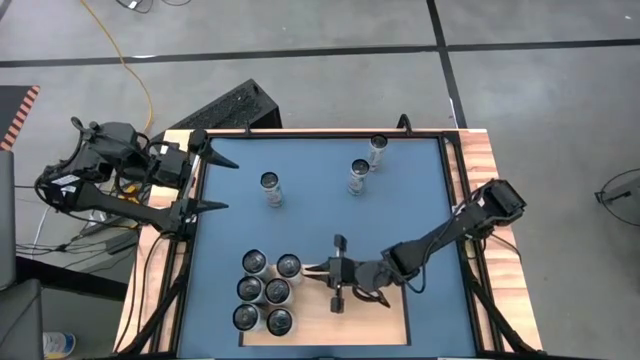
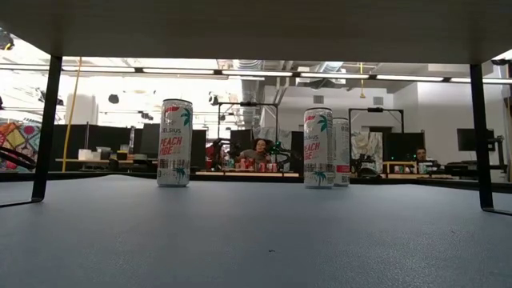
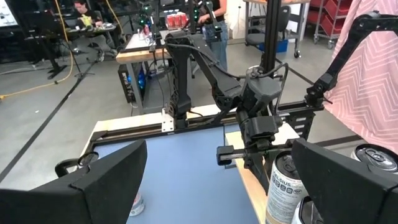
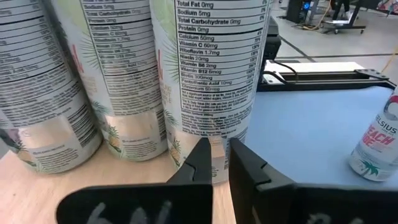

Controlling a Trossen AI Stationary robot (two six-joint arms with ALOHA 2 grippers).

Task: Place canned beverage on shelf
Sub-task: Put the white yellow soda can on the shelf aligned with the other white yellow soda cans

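The right gripper (image 4: 214, 163) has its fingers nearly together on nothing, low over the shelf (image 1: 380, 322). Just ahead of its tips stands a can (image 4: 211, 74) in the cluster. The left gripper (image 1: 222, 183) waits spread wide, well apart.

Grey concrete floor (image 1: 300, 40), desks (image 2: 240, 170) behind (ceiling strip lights).

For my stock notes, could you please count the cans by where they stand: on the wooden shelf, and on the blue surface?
Cans on the shelf: 6, clustered.
Cans on the blue surface: 3.
Total: 9 cans.
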